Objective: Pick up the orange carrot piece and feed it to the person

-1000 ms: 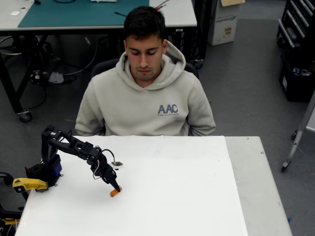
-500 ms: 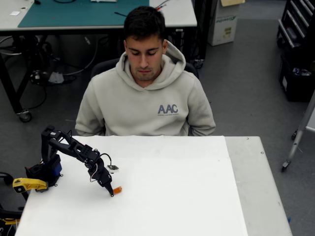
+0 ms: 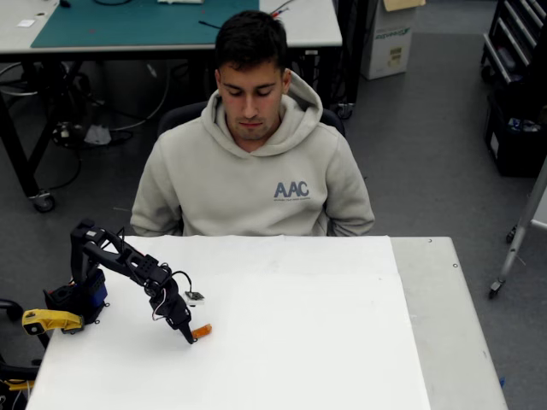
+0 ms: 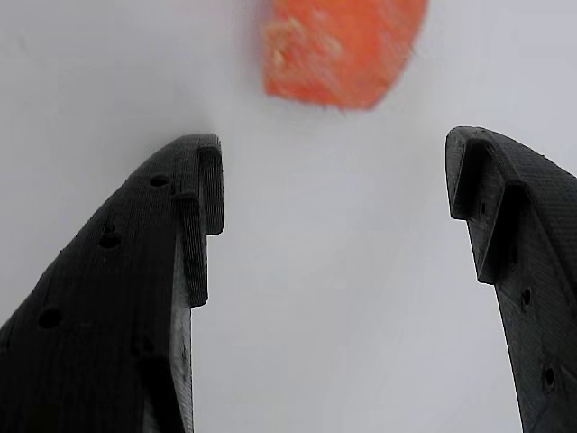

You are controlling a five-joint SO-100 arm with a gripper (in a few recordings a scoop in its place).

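Observation:
The orange carrot piece lies on the white table, near its left side. Just left of it, the black gripper points down with its tips close to the tabletop. In the wrist view the gripper is open, and the carrot piece lies just beyond the fingertips, outside the gap between the two fingers. The person, in a light grey hoodie printed "AAC", sits behind the far edge of the table and looks down.
The arm's base with its yellow part stands at the table's left edge. A small tag on a wire hangs from the arm. Behind the person stands a desk with a green mat.
The gripper has pulled back to the left and come off the carrot piece, which now lies free just right of the tips.

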